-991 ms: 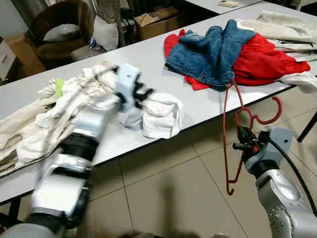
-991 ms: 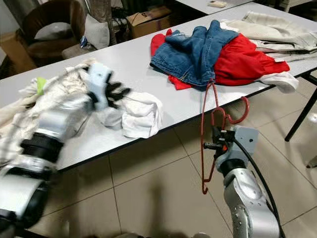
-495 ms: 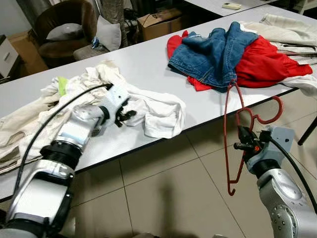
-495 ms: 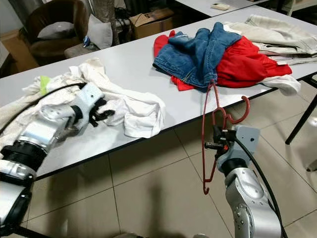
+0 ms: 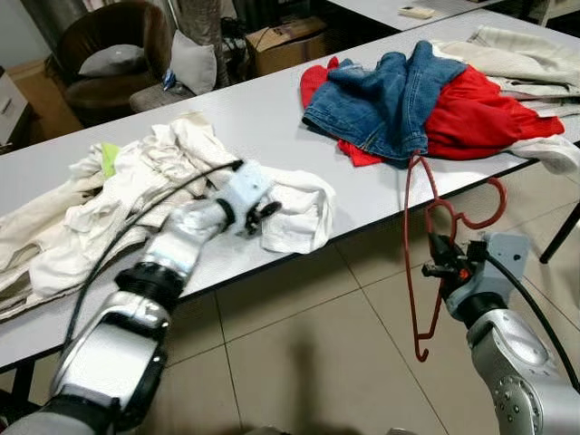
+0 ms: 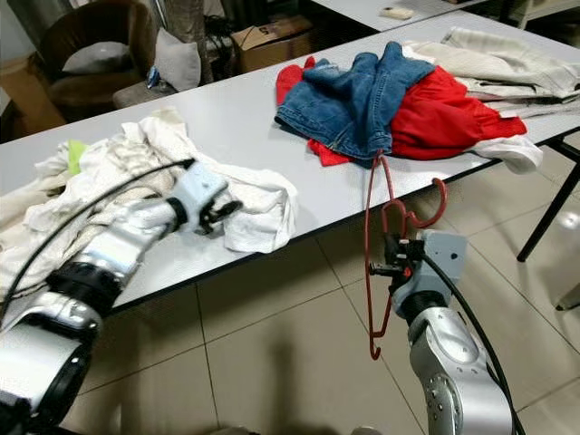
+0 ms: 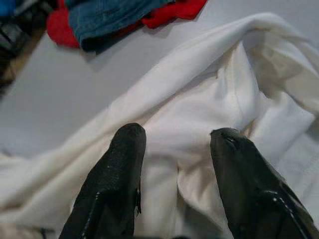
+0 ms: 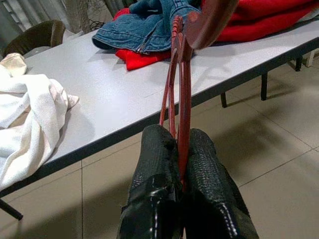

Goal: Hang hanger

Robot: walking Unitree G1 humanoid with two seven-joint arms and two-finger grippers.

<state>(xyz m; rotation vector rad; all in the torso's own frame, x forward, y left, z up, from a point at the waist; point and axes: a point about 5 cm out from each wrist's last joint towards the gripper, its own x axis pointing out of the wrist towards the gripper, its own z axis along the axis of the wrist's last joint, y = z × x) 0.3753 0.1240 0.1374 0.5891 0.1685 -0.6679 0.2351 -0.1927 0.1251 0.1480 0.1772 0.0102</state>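
- Two robot arms reach toward a long grey table (image 5: pixel 272 118) above a tiled floor.
- Right gripper (image 8: pixel 180 149) is clenched on a red hanger (image 5: pixel 421 245), held upright in front of the table's edge, off the table.
- Left gripper (image 7: pixel 177 144) has its fingers spread over a white cloth (image 5: pixel 299 208) on the table.
- Jeans (image 5: pixel 385 95) and a red garment (image 5: pixel 480 113) are piled further along.
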